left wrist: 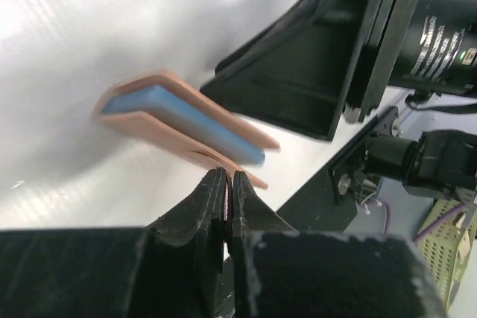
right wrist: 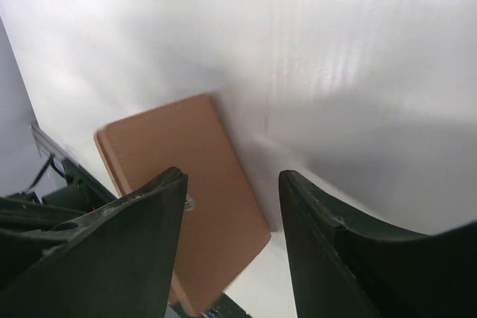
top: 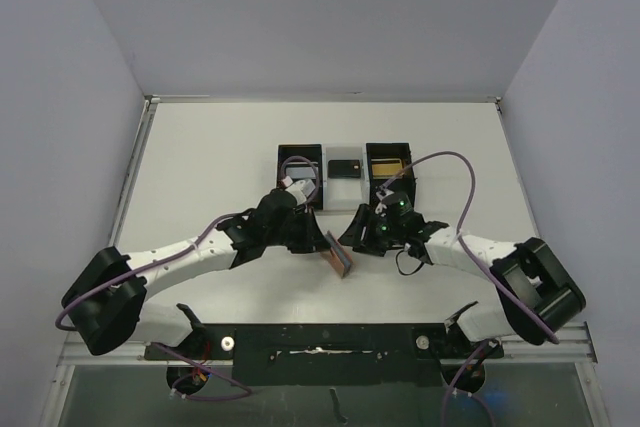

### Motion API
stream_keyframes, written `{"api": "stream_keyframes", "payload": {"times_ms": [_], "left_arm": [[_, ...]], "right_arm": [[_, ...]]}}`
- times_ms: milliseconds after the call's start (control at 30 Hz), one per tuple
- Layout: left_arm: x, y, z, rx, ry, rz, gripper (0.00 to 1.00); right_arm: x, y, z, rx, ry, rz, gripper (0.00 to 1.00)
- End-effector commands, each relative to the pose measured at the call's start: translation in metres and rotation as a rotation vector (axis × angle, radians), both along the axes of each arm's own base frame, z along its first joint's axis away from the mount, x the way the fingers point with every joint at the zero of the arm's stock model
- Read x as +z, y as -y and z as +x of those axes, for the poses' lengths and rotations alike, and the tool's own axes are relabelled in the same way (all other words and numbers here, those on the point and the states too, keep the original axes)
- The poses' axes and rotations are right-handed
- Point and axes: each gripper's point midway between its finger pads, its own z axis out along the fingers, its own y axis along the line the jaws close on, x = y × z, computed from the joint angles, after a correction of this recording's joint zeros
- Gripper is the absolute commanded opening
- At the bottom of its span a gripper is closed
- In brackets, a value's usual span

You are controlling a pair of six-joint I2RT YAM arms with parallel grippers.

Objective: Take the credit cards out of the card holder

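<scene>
The card holder [top: 340,253] stands on the desk [top: 210,167], left gripper [top: 318,239] at its nine o'clock, right gripper [top: 353,237] at three; the tray [top: 282,172] holding the credit cards [top: 345,166] lies at twelve.

A white table [top: 200,167] fills the floor of the scene, shut in by plain pale grey walls [top: 330,17] at the back and on both sides. Toward the far middle of the table sits a black tray [top: 300,148] with three compartments in a row, the middle one white. A metal rail [top: 70,351] runs along the table's near edge. From both wrist views the table [left wrist: 112,35] surface [right wrist: 335,50] looks glossy.
</scene>
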Motion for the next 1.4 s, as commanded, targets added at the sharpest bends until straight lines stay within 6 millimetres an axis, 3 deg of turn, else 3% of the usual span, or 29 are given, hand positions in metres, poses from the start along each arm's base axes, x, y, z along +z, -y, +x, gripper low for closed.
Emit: {"api": "stream_keyframes", "payload": {"times_ms": [0, 133, 233, 433, 667, 967, 1167, 1367], "left_arm": [[0.042, 0.033, 0.007, -0.091, 0.096, -0.122, 0.00], [0.033, 0.029, 0.010, -0.075, 0.084, -0.083, 0.00], [0.013, 0.014, 0.013, -0.023, 0.062, 0.008, 0.00], [-0.028, -0.040, 0.007, 0.121, -0.001, 0.201, 0.00], [-0.060, -0.086, -0.006, 0.196, -0.071, 0.284, 0.00], [-0.063, -0.084, 0.000, 0.156, -0.068, 0.316, 0.00], [-0.059, -0.084, 0.005, 0.164, -0.043, 0.320, 0.00], [-0.058, -0.084, 0.009, 0.157, -0.037, 0.321, 0.00]], "right_arm": [[0.021, 0.029, 0.023, -0.137, 0.088, -0.013, 0.55], [0.023, 0.056, 0.027, -0.189, 0.099, -0.079, 0.57], [0.028, 0.066, 0.030, -0.203, 0.126, -0.106, 0.58], [0.040, 0.047, 0.026, -0.117, 0.158, -0.011, 0.60], [0.047, 0.015, 0.021, -0.019, 0.157, 0.077, 0.56], [0.039, -0.024, 0.012, 0.087, 0.115, 0.077, 0.50], [0.034, -0.014, 0.016, 0.040, 0.113, 0.000, 0.53], [0.027, -0.026, 0.010, 0.111, 0.084, 0.042, 0.52]]}}
